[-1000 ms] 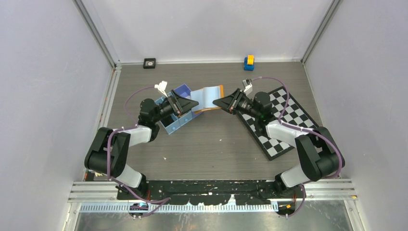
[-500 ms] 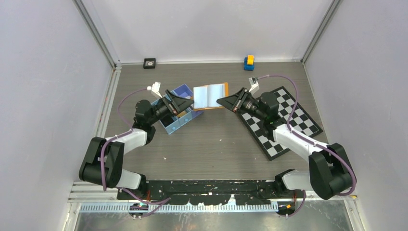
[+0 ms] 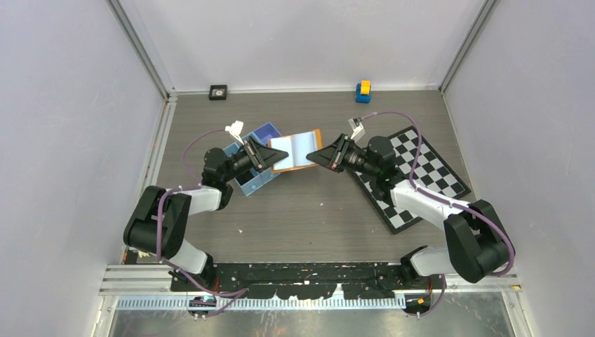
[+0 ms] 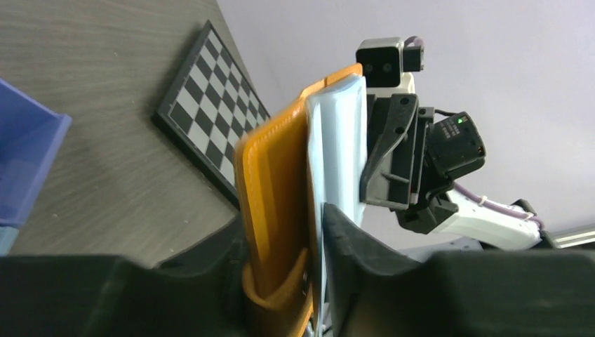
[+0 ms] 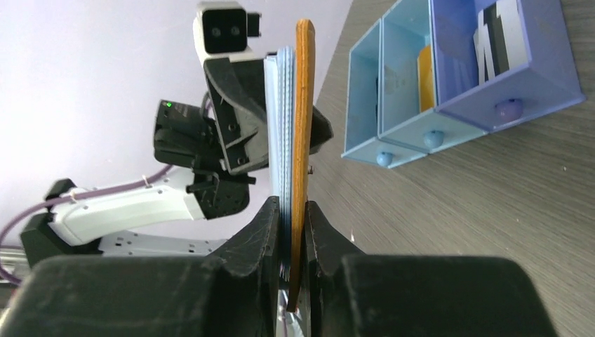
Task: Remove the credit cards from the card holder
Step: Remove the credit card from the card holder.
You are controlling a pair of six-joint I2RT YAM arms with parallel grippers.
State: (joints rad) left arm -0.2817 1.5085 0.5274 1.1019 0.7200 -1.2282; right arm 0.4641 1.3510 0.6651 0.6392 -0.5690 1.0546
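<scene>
Orange card holder (image 3: 298, 150): one; tray (image 3: 247, 186): one

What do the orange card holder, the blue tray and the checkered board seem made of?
Orange folding card holder: probably leather or imitation, matte, soft rounded edge.
Blue three-compartment tray: likely moulded plastic, thin smooth walls.
Black-and-white checkered board: thin flat printed sheet, material unclear.
</scene>
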